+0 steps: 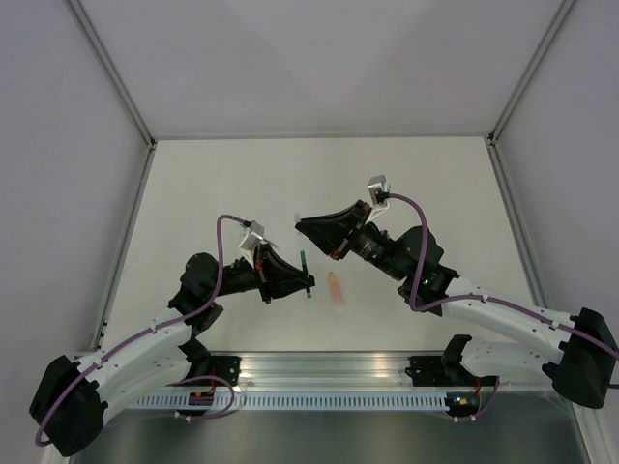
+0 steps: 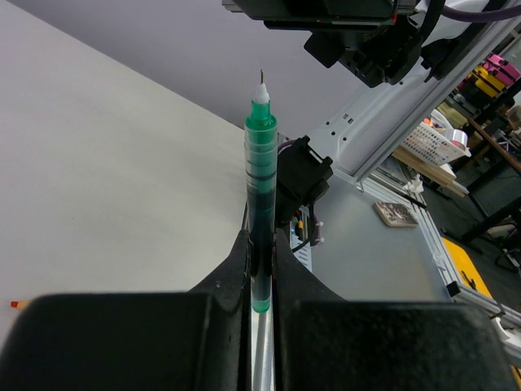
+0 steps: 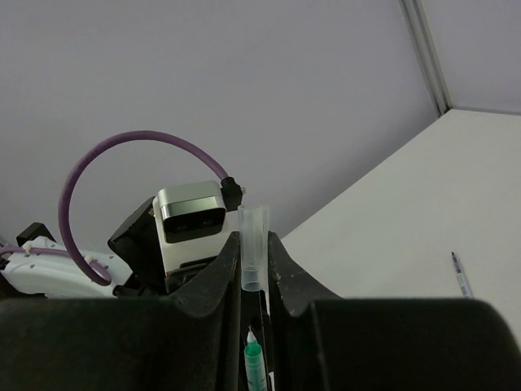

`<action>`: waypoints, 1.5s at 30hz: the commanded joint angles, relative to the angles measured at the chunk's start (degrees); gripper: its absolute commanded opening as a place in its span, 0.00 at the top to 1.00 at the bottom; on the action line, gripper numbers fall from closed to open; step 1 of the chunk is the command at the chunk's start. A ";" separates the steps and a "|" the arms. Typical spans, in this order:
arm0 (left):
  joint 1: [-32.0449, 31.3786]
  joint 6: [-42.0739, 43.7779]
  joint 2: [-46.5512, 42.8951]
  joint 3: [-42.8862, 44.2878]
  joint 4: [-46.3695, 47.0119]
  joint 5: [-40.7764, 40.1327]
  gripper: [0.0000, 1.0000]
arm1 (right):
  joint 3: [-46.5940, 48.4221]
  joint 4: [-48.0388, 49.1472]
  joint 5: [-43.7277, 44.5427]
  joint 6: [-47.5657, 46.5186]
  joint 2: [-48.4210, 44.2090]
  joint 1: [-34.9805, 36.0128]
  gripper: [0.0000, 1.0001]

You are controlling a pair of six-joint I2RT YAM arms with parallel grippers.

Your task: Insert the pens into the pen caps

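My left gripper (image 1: 306,282) is shut on the dark pen with green ends (image 1: 306,275), held above the table. In the left wrist view the pen (image 2: 261,163) stands up between the fingers (image 2: 236,269), bare tip uppermost. My right gripper (image 1: 301,225) is shut on a short pale translucent cap (image 3: 253,244), just beyond the pen's far end. The pen's tip (image 3: 253,352) shows low between the right fingers, apart from the cap. The pale orange pen (image 1: 336,288) lies on the table right of the left gripper. I cannot pick out an orange-yellow cap.
The white table (image 1: 319,184) is walled at the back and both sides. A metal rail (image 1: 319,372) runs along the near edge by the arm bases. A thin pale stick-like thing (image 3: 461,277) lies on the table in the right wrist view.
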 commanded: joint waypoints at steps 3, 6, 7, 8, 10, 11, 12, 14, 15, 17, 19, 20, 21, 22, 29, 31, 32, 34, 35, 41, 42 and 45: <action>-0.19 -0.47 -0.38 0.03 1.60 -0.80 0.98 | -0.44 4.25 0.71 -0.95 -0.27 1.39 1.00; -0.19 -0.38 -0.90 -0.06 1.51 -0.97 0.98 | -0.97 3.98 1.41 -1.48 -0.62 1.83 1.00; -0.19 -0.38 -0.99 -0.06 1.51 -1.15 0.98 | -1.23 3.90 1.50 -1.57 -0.62 1.75 1.00; -0.19 -0.29 -1.08 -0.14 1.42 -1.32 0.98 | -1.32 3.98 1.50 -1.57 -0.62 1.83 1.00; -0.19 -0.20 -1.26 -0.14 1.25 -1.50 0.98 | -1.67 3.98 1.50 -1.57 -0.71 1.83 1.00; -0.19 -0.20 -1.17 -0.06 1.16 -1.50 0.98 | -1.84 4.07 1.41 -1.57 -0.88 1.92 1.00; -0.19 -0.20 -1.17 -0.14 1.07 -1.50 0.98 | -1.93 3.98 1.50 -1.57 -0.97 2.10 1.00; -0.11 -0.20 -1.17 -0.06 0.98 -1.68 0.98 | -2.37 3.81 1.59 -1.66 -1.50 2.27 1.00; -0.11 -0.20 -1.26 -0.06 0.90 -1.68 0.98 | -2.55 3.81 1.59 -1.74 -1.68 2.27 1.00; -0.19 -0.29 -1.34 -0.06 0.72 -1.85 0.98 | -3.16 3.81 1.59 -1.83 -2.11 2.36 1.00; -0.19 -0.12 -1.34 0.03 0.63 -2.03 0.98 | -3.69 3.81 1.67 -1.74 -2.38 2.45 1.00; -0.19 -0.11 -1.34 0.03 0.54 -2.03 0.98 | -3.78 3.89 1.59 -1.66 -2.55 2.54 1.00; -0.19 -0.20 -1.34 0.03 0.46 -2.12 0.98 | -3.95 3.98 1.41 -1.57 -2.64 2.62 1.00; -0.11 -0.20 -1.34 0.03 0.46 -2.12 0.98 | -4.39 4.07 1.32 -1.57 -2.82 2.80 1.00; -0.19 -0.12 -1.87 -0.06 0.19 -2.38 0.98 | -6.24 5.65 1.59 -1.48 -3.70 3.94 1.00; -0.19 -0.20 -1.96 -0.06 0.28 -2.38 0.98 | -6.42 5.83 1.85 -1.66 -3.44 4.29 1.00; -0.19 -0.20 -1.96 -0.06 0.19 -2.29 0.98 | -6.42 5.92 2.02 -1.66 -3.35 4.38 1.00; -0.11 -0.20 -2.13 -0.06 0.19 -2.47 0.98 | -6.68 6.18 2.11 -1.66 -3.00 4.47 1.00; -0.19 -0.20 -2.31 -0.23 0.19 -2.56 0.98 | -6.85 6.53 2.20 -1.57 -2.91 4.82 1.00; -0.11 0.06 -4.33 -0.67 -0.25 -3.70 0.98 | -8.44 7.85 3.43 -4.72 -0.36 6.75 1.00; -0.11 0.06 -4.51 -0.76 -0.33 -3.79 0.98 | -8.70 7.59 3.69 -5.43 0.08 7.02 1.00; -0.19 0.50 -5.21 -0.85 -0.95 -4.31 0.98 | -9.14 6.80 4.57 -7.01 -0.01 7.11 1.00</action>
